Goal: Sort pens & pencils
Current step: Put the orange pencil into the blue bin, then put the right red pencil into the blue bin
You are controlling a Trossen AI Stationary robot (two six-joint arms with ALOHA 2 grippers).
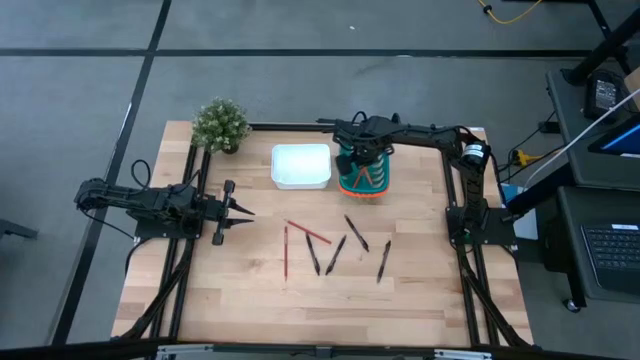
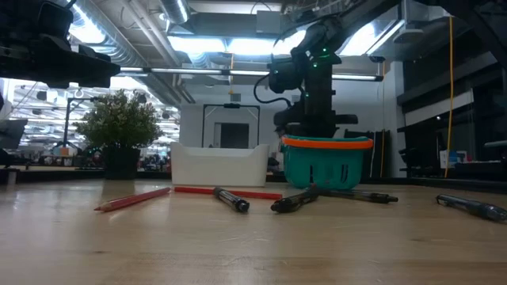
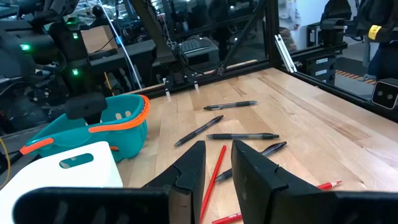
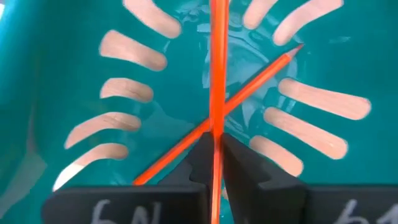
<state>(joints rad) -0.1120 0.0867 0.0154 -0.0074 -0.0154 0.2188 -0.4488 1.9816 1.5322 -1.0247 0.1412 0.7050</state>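
My right gripper (image 4: 217, 146) hangs over the teal basket with the orange rim (image 1: 362, 172), fingers pointing down into it, shut on an orange pencil (image 4: 217, 74). A second orange pencil (image 4: 249, 87) lies flat on the basket's slotted floor. Two red pencils (image 1: 285, 250) (image 1: 308, 232) and several dark pens (image 1: 356, 232) (image 1: 383, 260) (image 1: 335, 253) lie flat on the wooden table. My left gripper (image 1: 245, 210) waits open at the table's left side, level with the table and pointing right toward the sticks; a red pencil (image 3: 214, 174) shows past its fingers. My right gripper pinches the orange pencil's shaft (image 4: 217, 127) between its two fingers (image 4: 202, 155), coming from above into the basket. The pencil runs on past the fingertips over the basket floor and crosses above the other pencil. Whether its far end touches the basket cannot be told.
A white tray (image 1: 301, 165) stands just left of the basket, near the table's far edge. A small potted plant (image 1: 220, 125) sits at the far left corner. Bare wood lies in front of the sticks, toward the near edge (image 1: 320, 310).
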